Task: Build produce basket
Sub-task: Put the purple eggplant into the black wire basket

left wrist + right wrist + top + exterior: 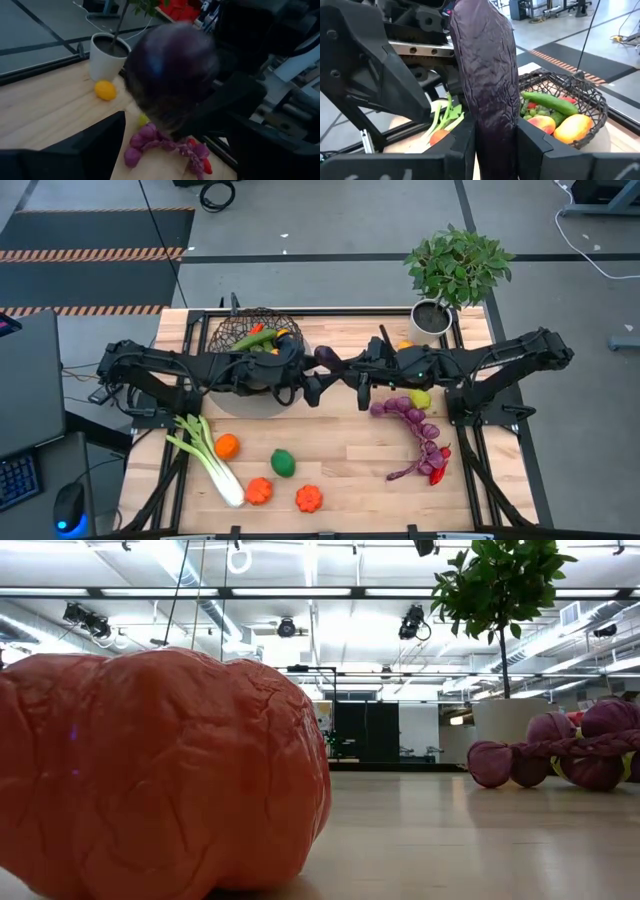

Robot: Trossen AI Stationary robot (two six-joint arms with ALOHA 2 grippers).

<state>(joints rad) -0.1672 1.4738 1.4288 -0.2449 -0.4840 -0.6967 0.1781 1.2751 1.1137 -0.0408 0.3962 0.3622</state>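
Baskets come first: the basket (257, 332) is sitting near the counter's far left edge, already holding produce. Beside it, the left gripper (318, 370) and right gripper (495, 145) are meeting mid-counter, apparently handing over an aubergine (487, 75). The right jaws are clamped on it, the left's are wide open; next the receiver needs firm hold before release.

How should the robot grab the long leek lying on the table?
Grip the leek on its firm pale stalk, coming straight down from above with the pincer across its thin width. It lies flat, and its green end looks floppy, with an orange close beside it. The right pincer holds the aubergine mid-table, so the nearer left pincer seems the better choice.
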